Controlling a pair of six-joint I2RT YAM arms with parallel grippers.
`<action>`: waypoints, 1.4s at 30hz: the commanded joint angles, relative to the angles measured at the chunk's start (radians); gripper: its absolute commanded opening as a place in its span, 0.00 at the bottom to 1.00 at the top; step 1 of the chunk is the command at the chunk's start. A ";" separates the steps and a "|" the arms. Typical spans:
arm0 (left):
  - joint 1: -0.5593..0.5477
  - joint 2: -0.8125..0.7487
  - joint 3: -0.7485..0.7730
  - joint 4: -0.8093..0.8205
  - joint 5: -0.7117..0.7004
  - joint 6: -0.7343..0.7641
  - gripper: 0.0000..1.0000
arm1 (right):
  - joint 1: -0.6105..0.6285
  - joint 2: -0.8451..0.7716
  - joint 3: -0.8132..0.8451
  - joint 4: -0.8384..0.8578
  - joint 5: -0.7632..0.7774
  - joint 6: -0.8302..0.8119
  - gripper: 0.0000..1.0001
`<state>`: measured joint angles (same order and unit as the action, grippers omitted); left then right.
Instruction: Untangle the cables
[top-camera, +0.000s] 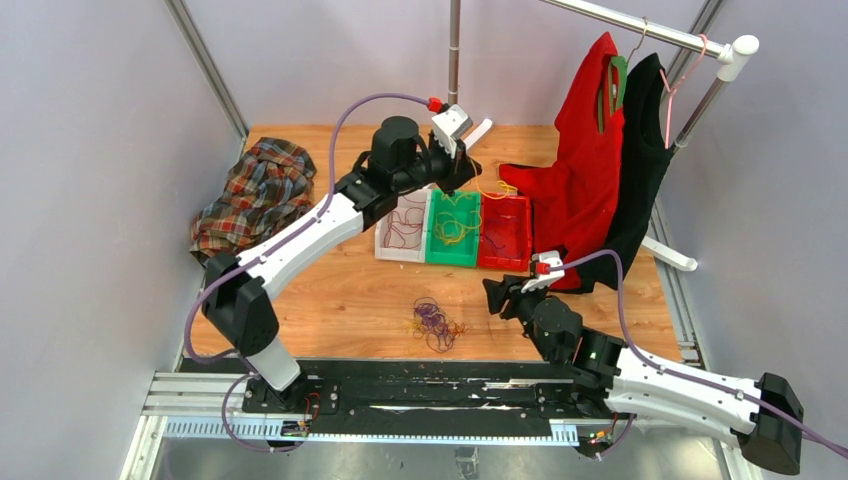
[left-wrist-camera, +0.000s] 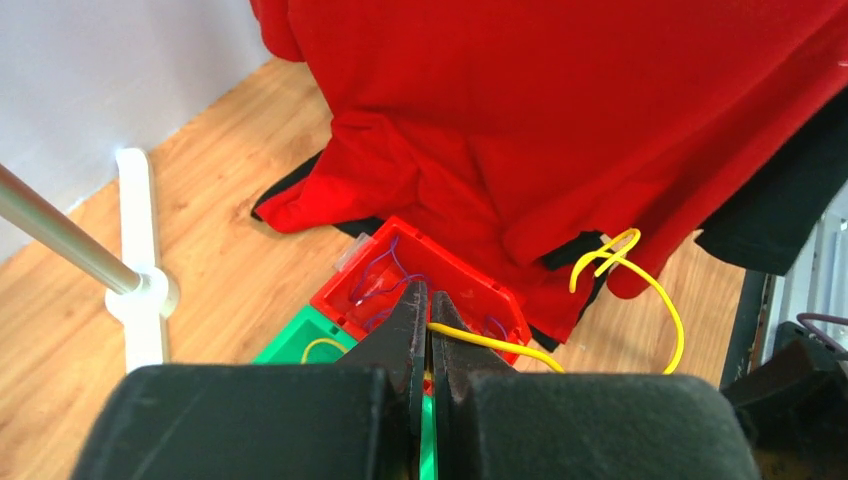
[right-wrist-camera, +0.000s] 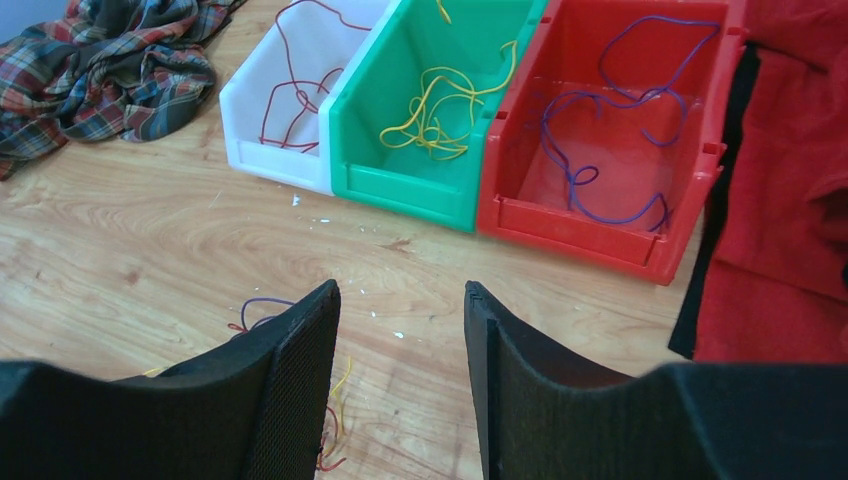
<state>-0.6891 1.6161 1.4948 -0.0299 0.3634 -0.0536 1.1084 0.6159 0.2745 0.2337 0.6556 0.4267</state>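
Left claw (left-wrist-camera: 430, 296) is pressed together, pinching a yellow cable (left-wrist-camera: 490, 342) over the bins (top-camera: 452, 258). The cable trails lengthwise toward the red shirt (left-wrist-camera: 560, 120), looping back. Right claw (right-wrist-camera: 402, 300) is spread beside the tangled cables (top-camera: 434, 322) near the near edge of the table (top-camera: 340, 290).

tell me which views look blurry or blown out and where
Top external: evenly lit, sharp throughout. Left wrist: the left gripper looms dark and soft in the foreground; the white rack foot glares nearly blown out. Right wrist: the green bin and yellow cables are crisp; the right gripper is slightly soft.
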 joint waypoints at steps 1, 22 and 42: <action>0.020 0.060 0.059 0.067 0.033 -0.055 0.00 | -0.018 -0.034 0.035 -0.042 0.071 -0.001 0.49; 0.079 0.214 -0.048 -0.128 -0.202 0.213 0.01 | -0.025 -0.031 0.048 -0.048 0.101 -0.031 0.49; -0.055 0.309 -0.115 -0.049 -0.368 0.722 0.06 | -0.027 -0.015 0.085 -0.089 0.098 -0.019 0.48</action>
<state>-0.7353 1.8942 1.3895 -0.1276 0.0055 0.5850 1.0927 0.6155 0.3229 0.1627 0.7269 0.4034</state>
